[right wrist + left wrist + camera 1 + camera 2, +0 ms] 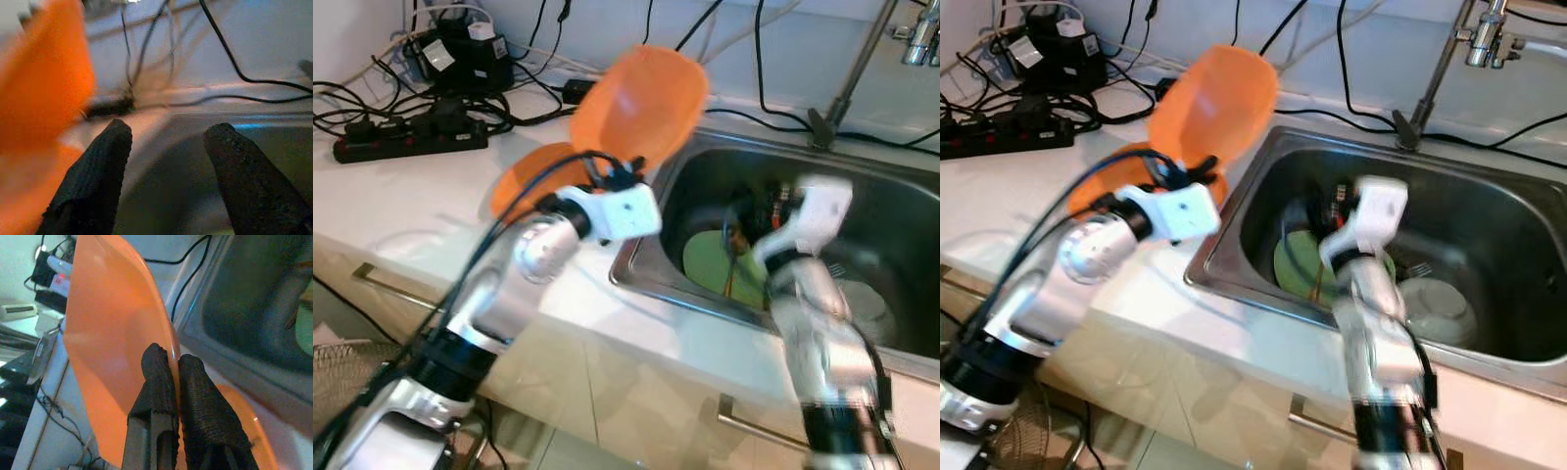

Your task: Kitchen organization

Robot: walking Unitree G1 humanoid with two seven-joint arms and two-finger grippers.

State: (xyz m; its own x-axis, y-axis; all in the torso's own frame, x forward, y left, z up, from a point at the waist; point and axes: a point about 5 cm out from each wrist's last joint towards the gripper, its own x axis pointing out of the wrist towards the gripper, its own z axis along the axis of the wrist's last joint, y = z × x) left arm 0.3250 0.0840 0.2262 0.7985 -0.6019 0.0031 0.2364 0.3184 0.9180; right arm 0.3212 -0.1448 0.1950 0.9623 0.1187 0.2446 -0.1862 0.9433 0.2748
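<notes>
I see the tabletop (372, 211), cables behind, and the sink (1489, 225) holding a green plate (1298, 264). My left tool (171, 369) pinches an orange plate (641, 103) above another orange plate (524, 176); right tool (168, 142) spread over the sink.

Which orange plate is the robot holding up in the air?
The tilted orange plate, pinched by the left gripper. The other orange plate lies flat on the counter.
</notes>
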